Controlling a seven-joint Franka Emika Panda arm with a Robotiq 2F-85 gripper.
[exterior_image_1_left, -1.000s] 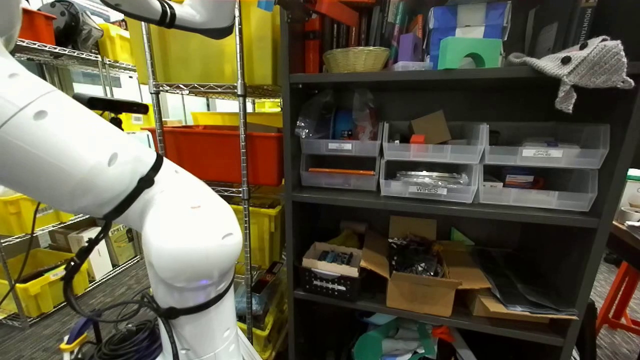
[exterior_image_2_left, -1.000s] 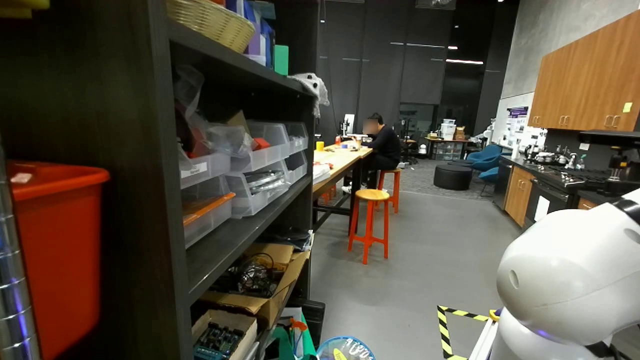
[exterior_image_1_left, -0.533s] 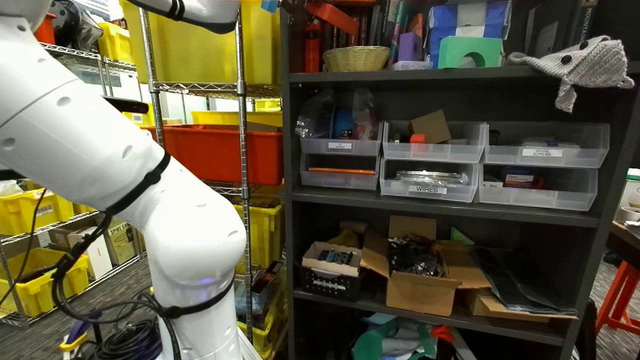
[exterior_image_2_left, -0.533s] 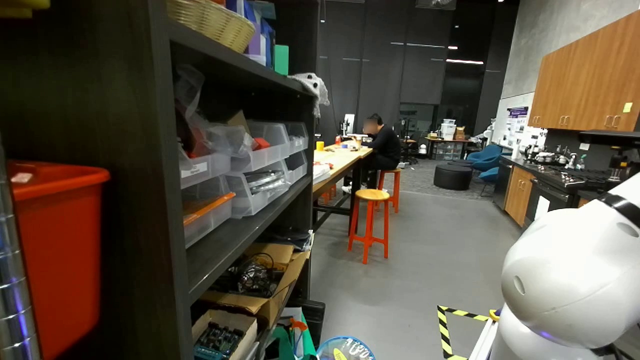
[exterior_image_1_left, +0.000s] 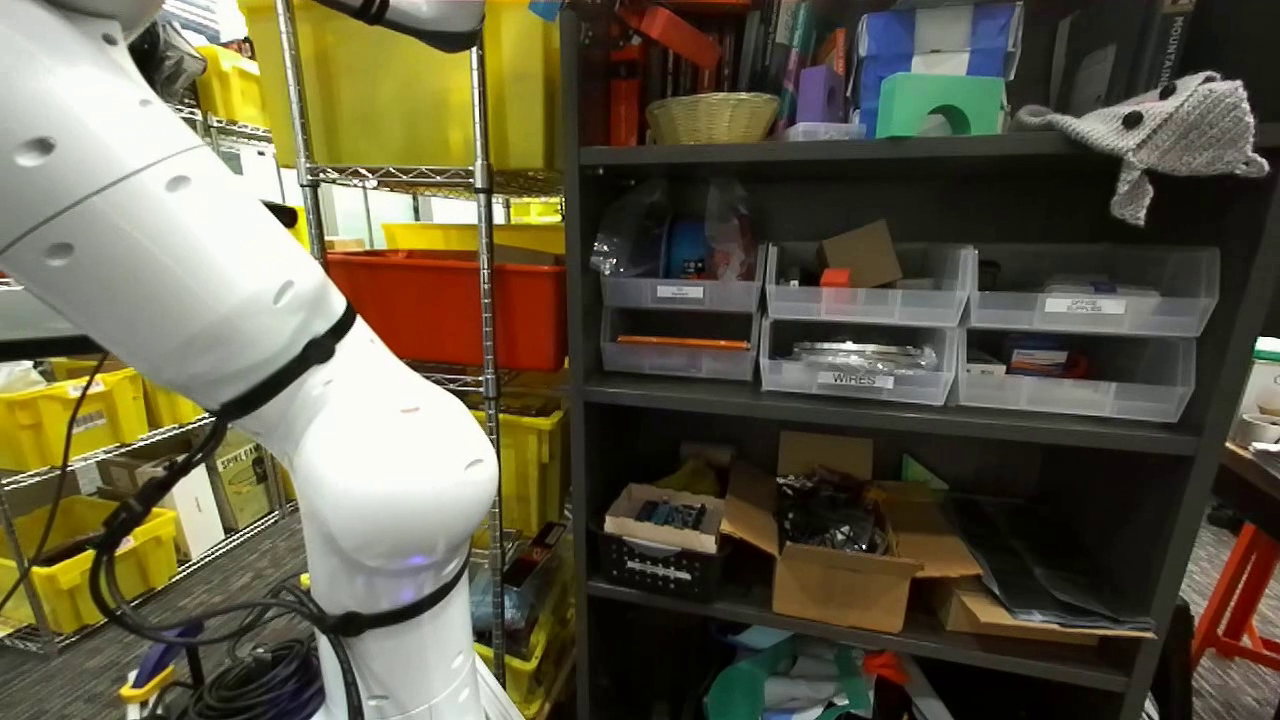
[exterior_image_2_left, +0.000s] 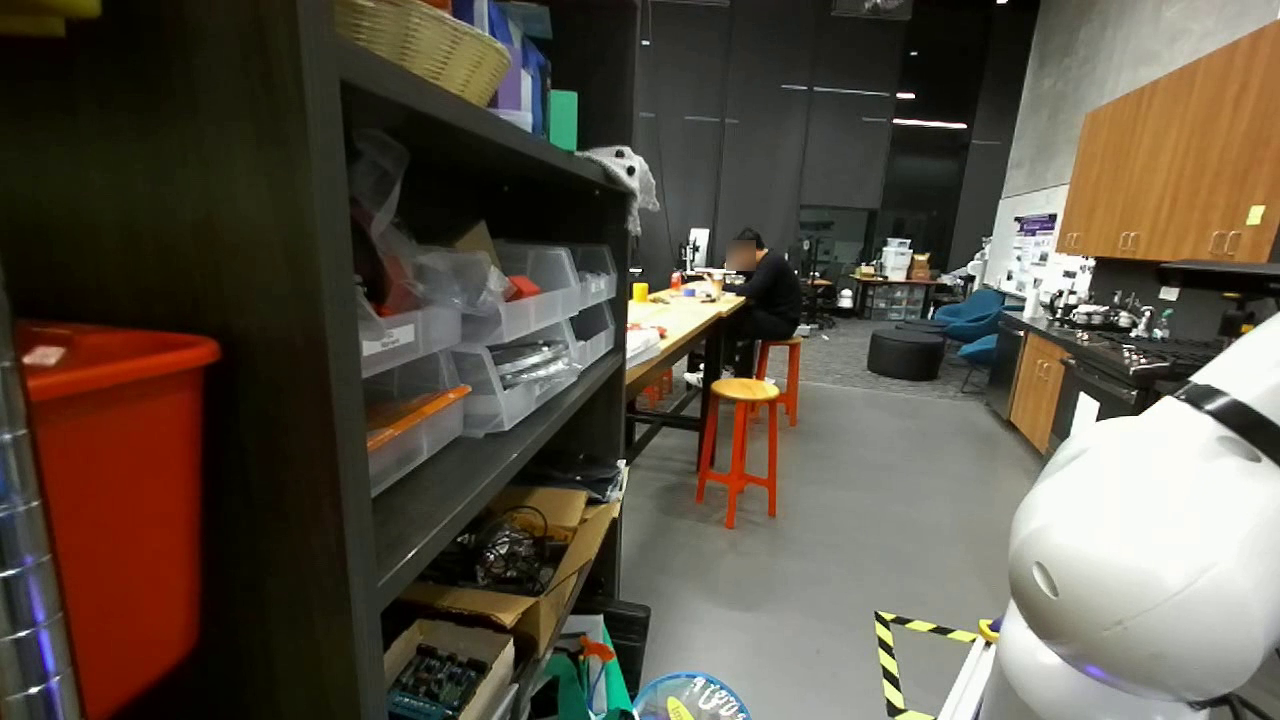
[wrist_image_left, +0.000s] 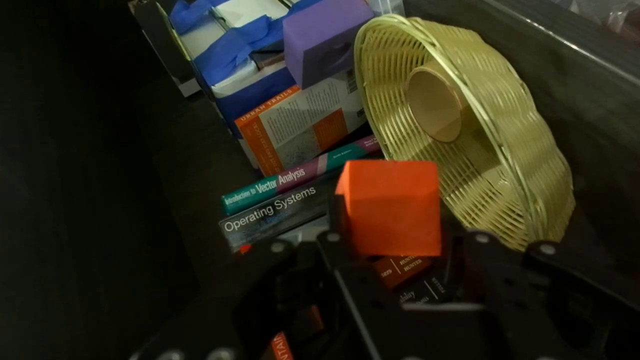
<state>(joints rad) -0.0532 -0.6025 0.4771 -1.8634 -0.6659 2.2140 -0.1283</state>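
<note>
An orange block (wrist_image_left: 392, 210) is clamped between the dark fingers of my gripper (wrist_image_left: 393, 217), one finger on each side of it. In the wrist view it overlaps the edge of a yellow woven basket (wrist_image_left: 530, 135), which holds a round tan object (wrist_image_left: 434, 105). An exterior view shows the block (exterior_image_1_left: 682, 38) tilted above the basket (exterior_image_1_left: 712, 120), with a gap between them. The gripper itself is dark and mostly cut off there. The basket (exterior_image_2_left: 425, 45) also appears in an exterior view, where the gripper is out of frame.
Books (wrist_image_left: 270, 210) stand behind the block, near a purple block (wrist_image_left: 325, 42) and a blue-and-white box (exterior_image_1_left: 940, 45). A green arch (exterior_image_1_left: 940, 105) and a grey knitted toy (exterior_image_1_left: 1180, 130) share the top shelf (exterior_image_1_left: 900, 152). Clear bins (exterior_image_1_left: 865, 280) fill the shelf below.
The arm's white links have shifted right and upward in an exterior view. The orange block has moved slightly right and down, still in the gripper. Basket and shelf contents look unchanged.
</note>
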